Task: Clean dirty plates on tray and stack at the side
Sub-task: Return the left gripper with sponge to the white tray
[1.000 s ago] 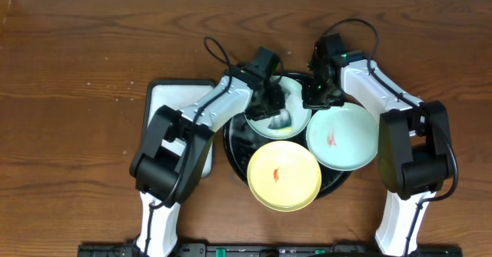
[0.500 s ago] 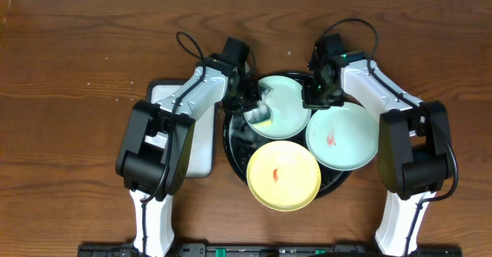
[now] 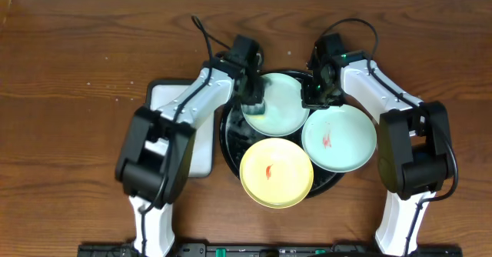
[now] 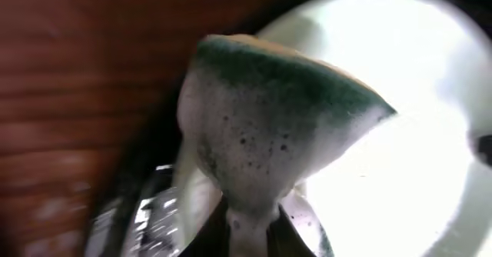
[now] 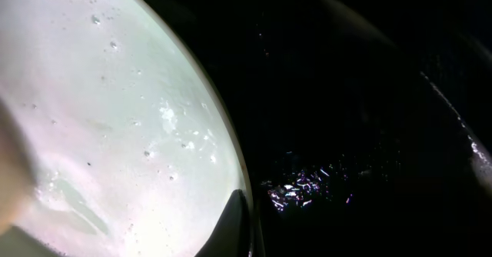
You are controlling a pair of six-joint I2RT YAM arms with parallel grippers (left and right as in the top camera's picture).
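Observation:
The black tray holds three plates. The far mint-green plate is wet and foamy, with no smear showing. The right mint-green plate and the yellow plate each have a red smear. My left gripper is shut on a foamy green-topped sponge at the far plate's left edge. My right gripper is shut on that plate's right rim. In the right wrist view one dark finger lies over the wet plate, beside the tray.
A white rectangular tray with a dark rim lies left of the black tray, partly under my left arm. Brown wooden table surrounds everything. The yellow plate and the right mint plate overhang the black tray's front and right rim.
My left gripper swept the sponge from the far plate's inside to its left edge, then slightly back. The yellow and right mint plates shifted a little left. The right gripper stayed put.

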